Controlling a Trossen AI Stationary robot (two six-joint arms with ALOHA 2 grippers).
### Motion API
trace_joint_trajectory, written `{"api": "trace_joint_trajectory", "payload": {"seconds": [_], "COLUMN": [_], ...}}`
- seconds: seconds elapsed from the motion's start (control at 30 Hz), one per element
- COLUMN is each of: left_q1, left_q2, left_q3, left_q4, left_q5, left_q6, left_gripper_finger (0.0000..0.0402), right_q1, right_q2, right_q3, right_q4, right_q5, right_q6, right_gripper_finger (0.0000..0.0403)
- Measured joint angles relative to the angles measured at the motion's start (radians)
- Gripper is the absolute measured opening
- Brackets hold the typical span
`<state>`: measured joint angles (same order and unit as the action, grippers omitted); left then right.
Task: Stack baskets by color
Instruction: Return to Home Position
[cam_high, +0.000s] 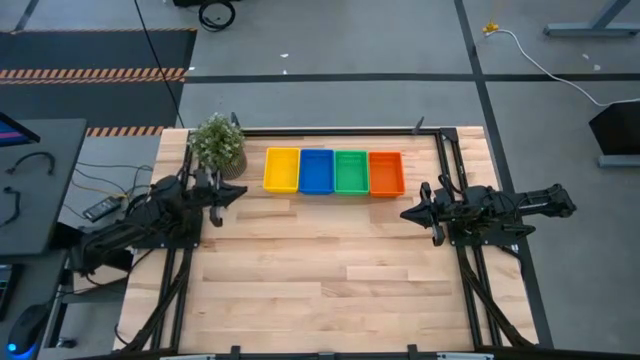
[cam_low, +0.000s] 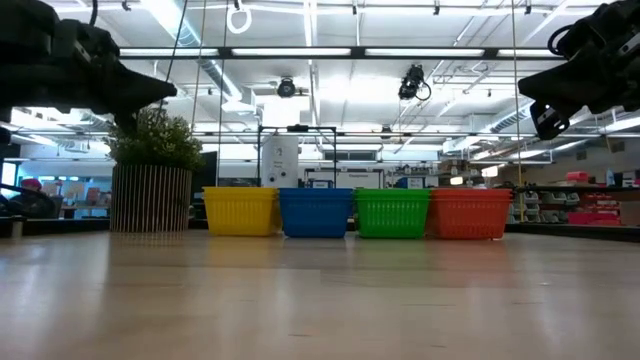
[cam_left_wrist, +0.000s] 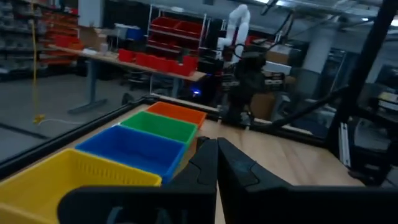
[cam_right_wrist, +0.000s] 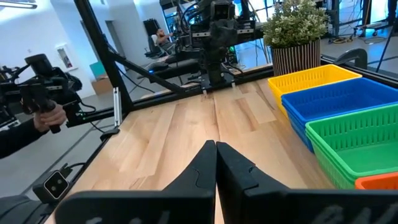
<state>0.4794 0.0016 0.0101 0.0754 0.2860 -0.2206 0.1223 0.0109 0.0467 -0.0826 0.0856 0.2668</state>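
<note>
— What sits on the wooden counter (cam_high: 320, 270)?
— A touching row at its far edge: yellow basket (cam_high: 281, 169), blue basket (cam_high: 316, 171), green basket (cam_high: 351, 171), orange basket (cam_high: 386, 173).
— The end effectors?
— Left end effector (cam_high: 238, 192) hovers near yellow, right end effector (cam_high: 408, 213) near orange; both pinched together, gripping nothing.

I work in a robotics lab, a big workshop hall. My wooden table (cam_high: 320, 290) stands on a grey concrete floor (cam_high: 350, 40) marked with orange-and-black hazard stripes (cam_high: 90, 73). Long strip lights (cam_low: 330, 52) and a bare duct (cam_low: 215, 75) run overhead. Beyond the table I see racks of red storage bins (cam_left_wrist: 177, 28), a workbench (cam_left_wrist: 93, 53), a white robot arm (cam_left_wrist: 239, 22) and another dark arm rig (cam_right_wrist: 214, 25).
</note>
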Motion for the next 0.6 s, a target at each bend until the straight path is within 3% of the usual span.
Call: {"api": "trace_joint_trajectory", "payload": {"seconds": [0.17, 0.4, 0.6], "left_q1": [-0.089, -0.331, -0.413], "left_q2": [0.018, 0.020, 0.026], "left_q3": [0.000, -0.002, -0.002], "left_q4": [-0.027, -0.038, -0.037], "left_q5": [-0.155, -0.390, -0.432], "left_q6": [0.023, 0.105, 0.210], "left_gripper_finger": [0.0004, 0.0004, 0.0005], "right_q1": [0.000, 0.000, 0.000], "right_q2": [0.000, 0.000, 0.000], "right_q3": [0.000, 0.000, 0.000], "right_q4": [0.001, 0.003, 0.003], "right_q5": [0.000, 0.000, 0.000], "right_q6": [0.000, 0.000, 0.000], "right_gripper_finger": [0.0007, 0.0007, 0.0007]}}
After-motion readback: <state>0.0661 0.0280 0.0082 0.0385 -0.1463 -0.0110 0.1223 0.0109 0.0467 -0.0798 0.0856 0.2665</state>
